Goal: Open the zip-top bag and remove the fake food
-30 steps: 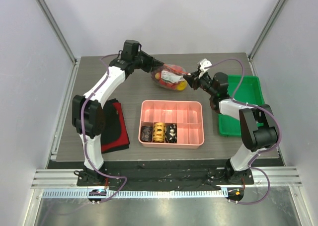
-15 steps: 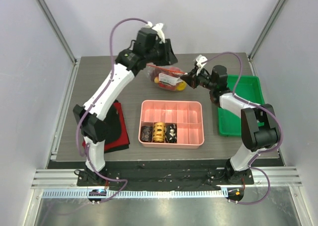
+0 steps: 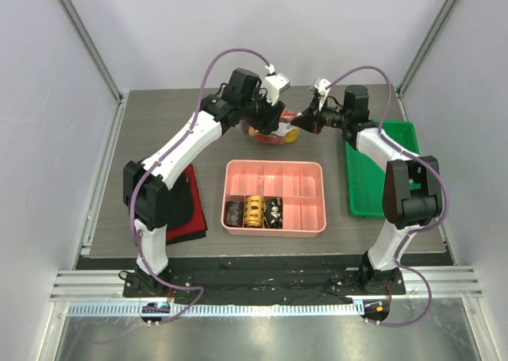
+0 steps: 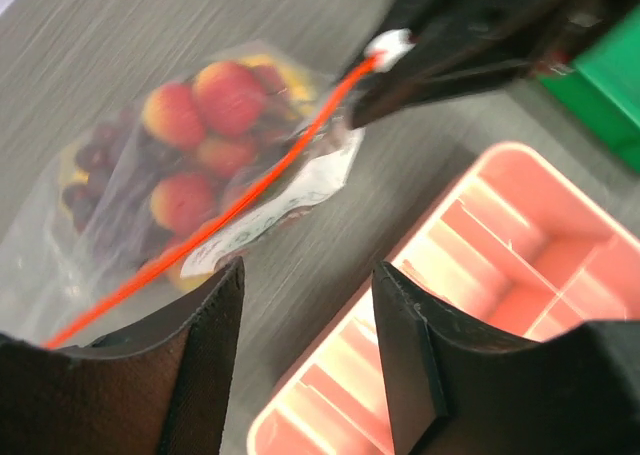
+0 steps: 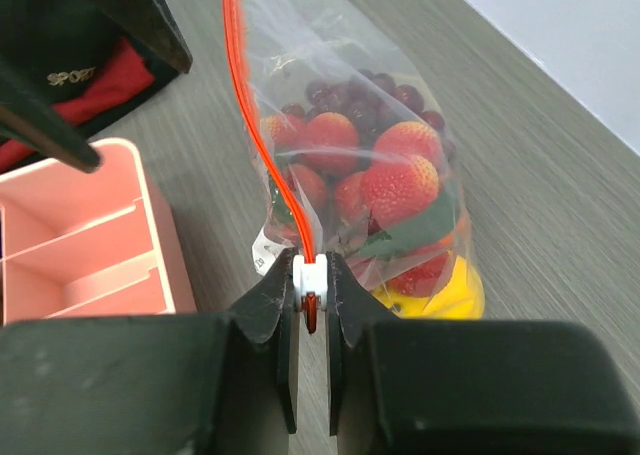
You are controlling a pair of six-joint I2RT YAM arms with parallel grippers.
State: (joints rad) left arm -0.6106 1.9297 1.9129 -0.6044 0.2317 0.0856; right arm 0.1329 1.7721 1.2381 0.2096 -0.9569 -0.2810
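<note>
The zip-top bag lies at the table's back centre, clear, with a red-orange zip strip. The fake food is inside it: red and orange pieces, a dark grape bunch and a yellow piece. My right gripper is shut on the white zip slider at the bag's right end, also seen in the top view. My left gripper is open and empty, above the bag, close to the right gripper.
A pink divided tray sits in front of the bag, with three dark and gold patterned cylinders in its front left cells. A green tray is at the right. A red and black cloth lies at the left.
My left arm left the bag's far left end, swung right, and now hangs open over the bag beside the right gripper. The right gripper kept hold of the slider and shifted slightly back.
</note>
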